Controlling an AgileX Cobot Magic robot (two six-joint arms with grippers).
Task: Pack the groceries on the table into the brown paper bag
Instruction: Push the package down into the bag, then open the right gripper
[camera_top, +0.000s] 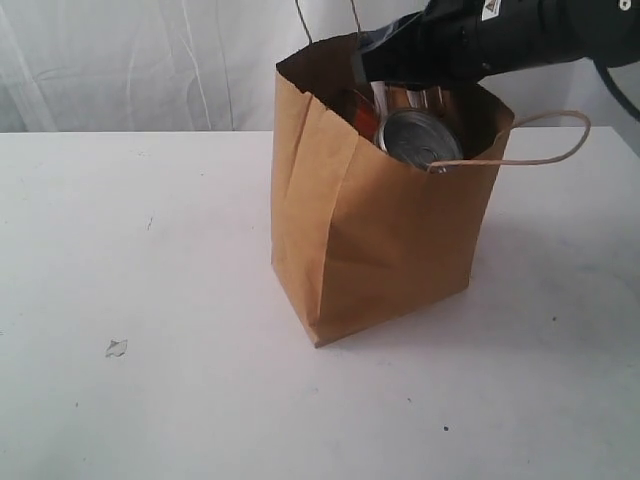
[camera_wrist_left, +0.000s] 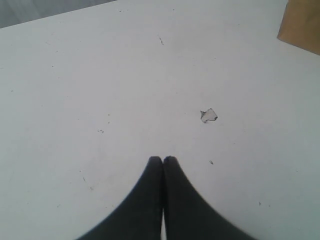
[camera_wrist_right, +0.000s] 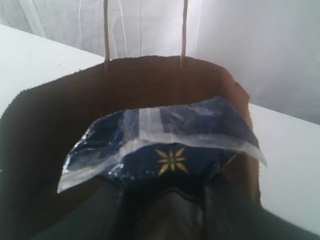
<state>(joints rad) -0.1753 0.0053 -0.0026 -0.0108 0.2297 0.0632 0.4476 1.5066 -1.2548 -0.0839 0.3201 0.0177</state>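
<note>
Counter (camera_top: 150, 350): a wide white top with faint specks is seen, running back to a far edge under a white curtain.
Brown paper bag (camera_top: 380, 250): it is stood upright on the counter, right of the middle in the exterior view and set back from the near edge. Its mouth is open, and one corner of it is caught in the left wrist view.
Right arm (camera_top: 520, 35): the black arm is reached in from the right over the bag's mouth.
Right end effector (camera_wrist_right: 170, 200): it is clenched on the spaghetti packet, with its dark fingers seen on either side of the packet's lower part, above the bag's opening.
Spaghetti packet (camera_wrist_right: 170, 150): a dark blue end with a clear seal strip and a yellow star is shown. It is held at the bag's mouth, inside the rim.
Silver pull-tab can (camera_top: 420, 137): it is lying inside the bag against the near wall, its lid tilted toward the camera. Something shiny and copper-coloured is seen behind it; its kind cannot be told.
Left end effector (camera_wrist_left: 163, 160): it is clenched on nothing, fingertips pressed together, over bare counter well apart from the bag.
Bag handle (camera_top: 585, 130): the twisted loop is drooped outward on the right side.
White scrap (camera_top: 116, 348): it is lying alone toward the near left of the counter, near the left end effector.
</note>
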